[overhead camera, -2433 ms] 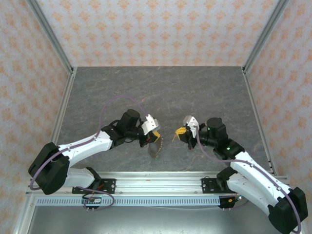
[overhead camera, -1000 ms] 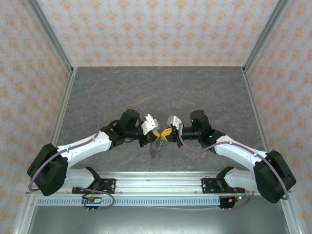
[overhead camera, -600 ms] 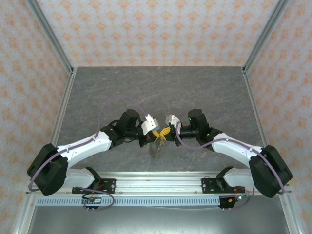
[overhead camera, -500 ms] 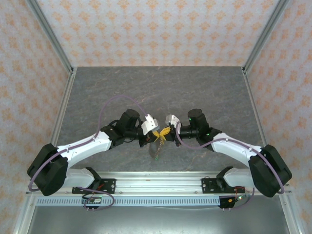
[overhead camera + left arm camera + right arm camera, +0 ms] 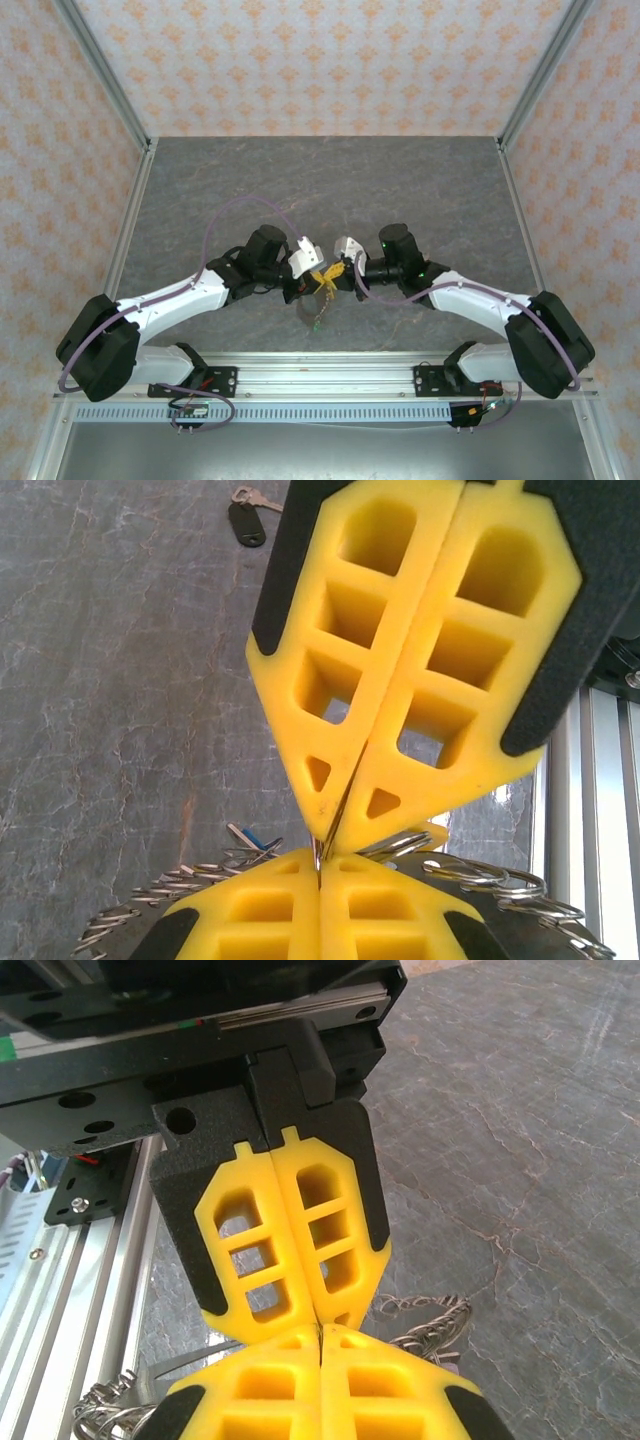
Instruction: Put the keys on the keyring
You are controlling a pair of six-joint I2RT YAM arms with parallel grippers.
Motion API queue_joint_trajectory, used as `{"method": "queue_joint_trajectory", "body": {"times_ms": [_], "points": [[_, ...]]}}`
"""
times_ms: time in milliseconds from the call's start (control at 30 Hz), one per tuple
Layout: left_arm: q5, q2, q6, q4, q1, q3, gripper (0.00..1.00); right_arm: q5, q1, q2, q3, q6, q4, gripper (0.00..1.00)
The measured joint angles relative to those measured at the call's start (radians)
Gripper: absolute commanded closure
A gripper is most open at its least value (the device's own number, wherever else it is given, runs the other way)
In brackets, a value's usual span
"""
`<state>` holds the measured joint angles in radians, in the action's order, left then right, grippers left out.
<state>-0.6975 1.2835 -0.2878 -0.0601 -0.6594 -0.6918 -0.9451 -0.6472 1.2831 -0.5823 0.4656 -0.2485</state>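
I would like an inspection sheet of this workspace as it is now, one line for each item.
Surface: grey marbled table.
Job's things: round grey-brown keyring with thin metal links, gripped by the left gripper; dark-headed key and small pale key lie on the table.
Clutter: nothing seen.
Grippers: left gripper and right gripper shut, tip to tip.
Cables: purple cable arcs over the left arm.
Surroundings: orange patterned walls, aluminium rail.
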Motion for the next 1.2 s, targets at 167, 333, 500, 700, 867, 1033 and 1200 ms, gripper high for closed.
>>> {"method": "queue_joint_trajectory", "body": {"times_ms": [167, 333, 500, 700, 867, 1033, 1200], "points": [[0.011, 0.0, -0.001, -0.016, 0.002, 0.0, 1.0, 0.107, -0.054, 0.0, -0.021, 0.022, 0.026, 1.0], [0.035, 0.0, 0.0, -0.019, 0.006, 0.0, 1.0, 0.207, -0.079, -0.003, -0.022, 0.026, 0.024, 1.0], [0.052, 0.0, 0.0, -0.002, 0.006, 0.0, 1.0, 0.278, -0.085, -0.026, -0.014, 0.03, 0.032, 1.0], [0.051, -0.001, 0.0, 0.025, 0.006, 0.0, 1.0, 0.323, -0.076, -0.06, 0.008, 0.018, 0.032, 1.0], [0.046, -0.001, 0.0, 0.032, 0.005, 0.0, 1.0, 0.328, -0.068, -0.077, 0.035, -0.006, 0.015, 1.0], [0.04, -0.001, 0.0, 0.045, 0.005, 0.0, 1.0, 0.328, -0.059, -0.088, 0.048, -0.021, 0.0, 0.97], [0.026, -0.004, 0.0, 0.048, 0.005, 0.0, 1.0, 0.346, -0.05, -0.09, 0.068, -0.031, -0.009, 0.84]]}}
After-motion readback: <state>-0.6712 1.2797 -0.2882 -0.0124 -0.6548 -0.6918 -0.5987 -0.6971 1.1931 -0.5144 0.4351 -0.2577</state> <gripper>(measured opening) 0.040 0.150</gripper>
